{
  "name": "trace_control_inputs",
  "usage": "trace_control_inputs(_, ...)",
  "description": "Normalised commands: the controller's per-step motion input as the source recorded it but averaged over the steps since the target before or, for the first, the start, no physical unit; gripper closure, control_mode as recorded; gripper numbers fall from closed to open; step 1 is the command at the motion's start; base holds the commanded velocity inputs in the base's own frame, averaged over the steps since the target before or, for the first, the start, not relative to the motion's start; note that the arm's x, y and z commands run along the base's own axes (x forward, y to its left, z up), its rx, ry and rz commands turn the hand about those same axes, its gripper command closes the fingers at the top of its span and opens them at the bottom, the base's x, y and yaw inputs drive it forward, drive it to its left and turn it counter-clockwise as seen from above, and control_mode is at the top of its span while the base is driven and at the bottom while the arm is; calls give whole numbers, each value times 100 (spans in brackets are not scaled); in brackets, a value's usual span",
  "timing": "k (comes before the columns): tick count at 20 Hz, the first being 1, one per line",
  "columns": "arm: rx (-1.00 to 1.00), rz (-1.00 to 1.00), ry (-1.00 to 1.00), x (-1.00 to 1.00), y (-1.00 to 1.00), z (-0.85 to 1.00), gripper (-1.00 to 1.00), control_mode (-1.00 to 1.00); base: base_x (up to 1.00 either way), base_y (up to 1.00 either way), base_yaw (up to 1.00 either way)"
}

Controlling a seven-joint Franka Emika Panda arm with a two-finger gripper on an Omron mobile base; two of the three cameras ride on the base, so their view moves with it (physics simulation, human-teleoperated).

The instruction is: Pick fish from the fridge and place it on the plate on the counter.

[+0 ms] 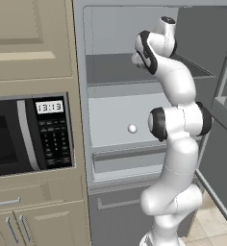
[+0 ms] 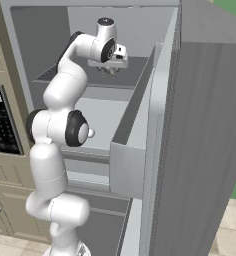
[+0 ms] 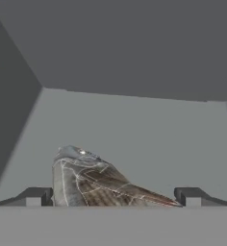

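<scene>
The fridge (image 1: 134, 113) stands open, with my arm reaching onto its upper shelf (image 1: 110, 69). On that shelf lies the fish (image 3: 91, 178), a dull grey-brown lump with its tail tapering to the right in the hand view. My gripper (image 3: 113, 197) is open and sits low over it, one fingertip (image 3: 36, 196) on each side of the fish and neither touching it. From the right base view the gripper (image 2: 110, 69) points down at the shelf, near its middle. The plate and the counter are out of view.
A small white ball (image 1: 132, 128) rests on the lower fridge level above the wide drawer (image 1: 130, 158). The open fridge door (image 2: 205, 150) with its bin stands close on the right. A black-fronted microwave (image 1: 24, 134) sits in beige cabinets to the left.
</scene>
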Motion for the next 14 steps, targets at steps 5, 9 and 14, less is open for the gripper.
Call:
trace_control_inputs(5,0,0,5,0,0,-25,-100,-100,0,0,0)
trace_control_inputs(9,0,0,5,0,0,-32,100,-100,0,0,0)
trace_control_inputs(14,0,0,3,0,0,-29,100,-100,0,0,0)
